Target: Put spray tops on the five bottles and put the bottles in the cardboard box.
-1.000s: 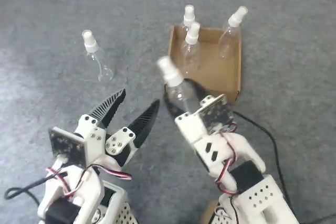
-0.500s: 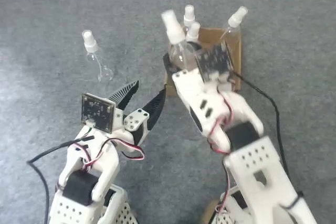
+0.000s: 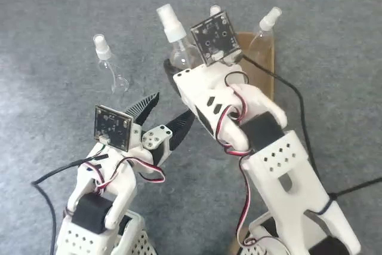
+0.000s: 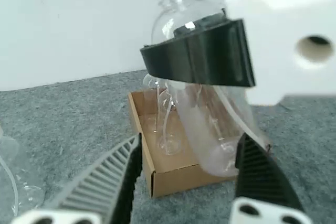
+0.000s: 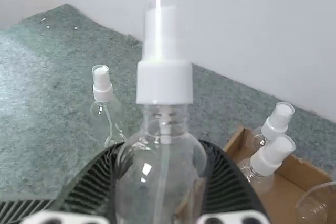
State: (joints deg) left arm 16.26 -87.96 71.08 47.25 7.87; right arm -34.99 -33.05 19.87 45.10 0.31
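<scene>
Bottle (image 3: 181,55) with a white spray top (image 3: 169,19) is clamped, neck up, in the right claw (image 5: 160,179). It is lifted off the table (image 3: 54,46), close to the box (image 3: 273,70). The right arm is stretched forward toward the box. The left claw (image 3: 169,108) has its fingers apart, well above the table and pointing at the box. Other bottles (image 3: 262,37) stand in the box, and a lone bottle (image 3: 110,67) stands on the table.
</scene>
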